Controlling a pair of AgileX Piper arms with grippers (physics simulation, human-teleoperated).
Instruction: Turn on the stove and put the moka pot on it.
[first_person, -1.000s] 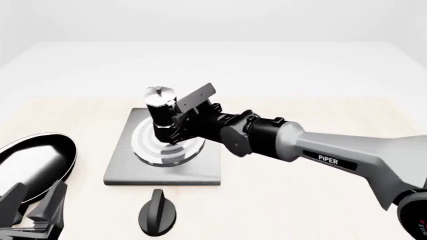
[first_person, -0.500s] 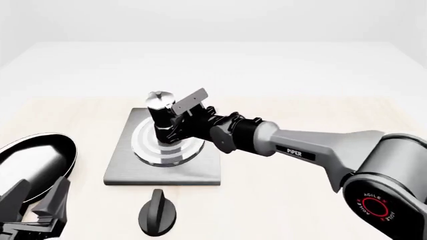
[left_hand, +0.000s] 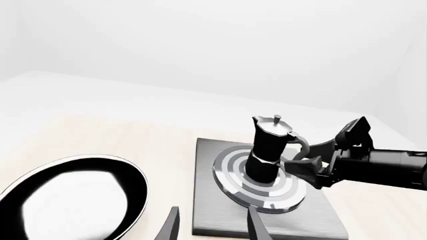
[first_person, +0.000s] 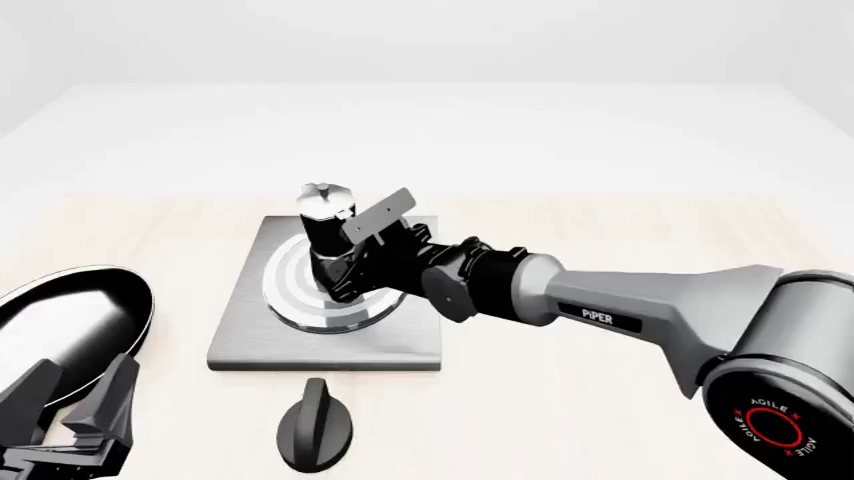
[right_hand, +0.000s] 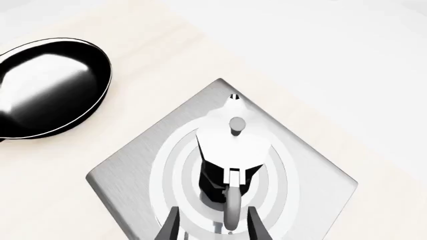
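The moka pot (first_person: 324, 233), black with a silver lid, stands on the silver rings of the dark-grey stove (first_person: 400, 340). My right gripper (first_person: 350, 264) is at the pot's handle side. In the right wrist view the loop handle (right_hand: 233, 205) lies between the fingers (right_hand: 257, 225) with a gap on one side, so the right gripper (right_hand: 212, 227) is open. The pot (left_hand: 269, 150) and stove (left_hand: 213, 215) also show in the left wrist view. The black knob (first_person: 316, 427) lies in front of the stove. My left gripper (first_person: 74, 420) is open and empty at the near left.
A glossy black frying pan (first_person: 67, 320) lies left of the stove, just beyond my left gripper; it also shows in the left wrist view (left_hand: 73, 200) and the right wrist view (right_hand: 50, 85). The right arm stretches across the table's right half.
The right arm has brought the moka pot down from a tilted hold above the stove onto the rings. The pot now stands more upright. The left arm has barely moved.
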